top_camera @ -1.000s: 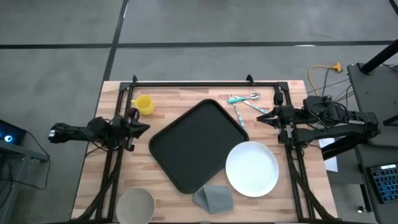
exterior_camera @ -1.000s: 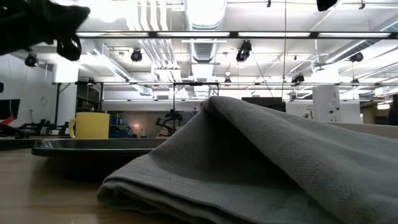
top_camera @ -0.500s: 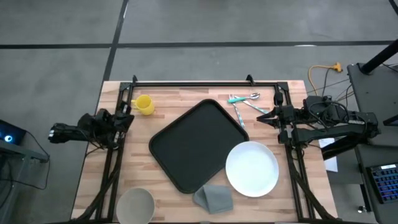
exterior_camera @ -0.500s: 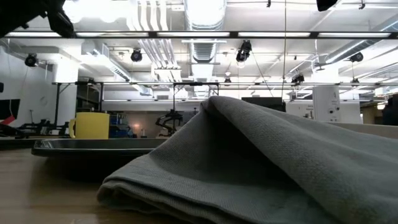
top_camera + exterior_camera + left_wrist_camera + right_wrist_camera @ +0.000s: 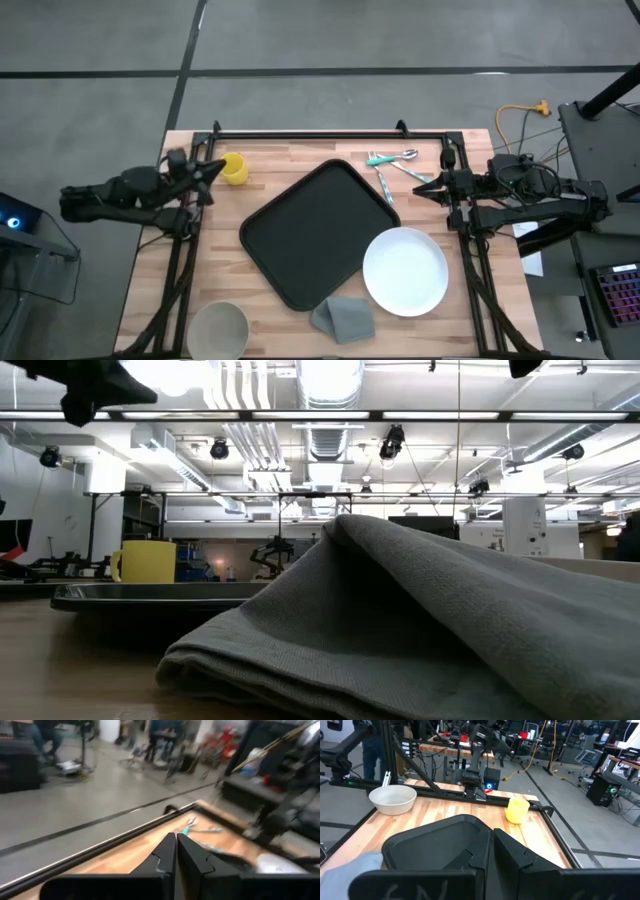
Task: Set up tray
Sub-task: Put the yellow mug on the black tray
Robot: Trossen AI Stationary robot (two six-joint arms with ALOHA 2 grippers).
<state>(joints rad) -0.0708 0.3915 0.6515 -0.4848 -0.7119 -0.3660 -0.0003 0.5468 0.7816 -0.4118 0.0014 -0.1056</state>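
1. The left gripper [image 5: 210,170] has swung since a second ago: it was pointing across the table toward the large flat black rectangular tray [image 5: 318,232], and it now sits nearer the far edge, its tip just beside the small yellow mug [image 5: 233,168]. Its fingers are closed together, holding nothing.
2. Judged from that swing, the left arm is lining up on the mug as the first piece to load; nothing has been placed yet.
3. The tray lies skewed on the wooden table [image 5: 270,170], bare, between the two grippers and toward the near side from each.
4. The right gripper [image 5: 418,189] has not moved; it waits at the table's right rail, fingers closed and empty, with the teal-handled spoon and fork [image 5: 392,161] just beyond its tip.
5. The round white plate [image 5: 405,270] overlaps the tray's right corner, the folded grey cloth [image 5: 342,318] touches its near corner, and the pale round bowl [image 5: 218,329] sits well to the near side of the left gripper.
6. No brand, label or writing is readable on any item.
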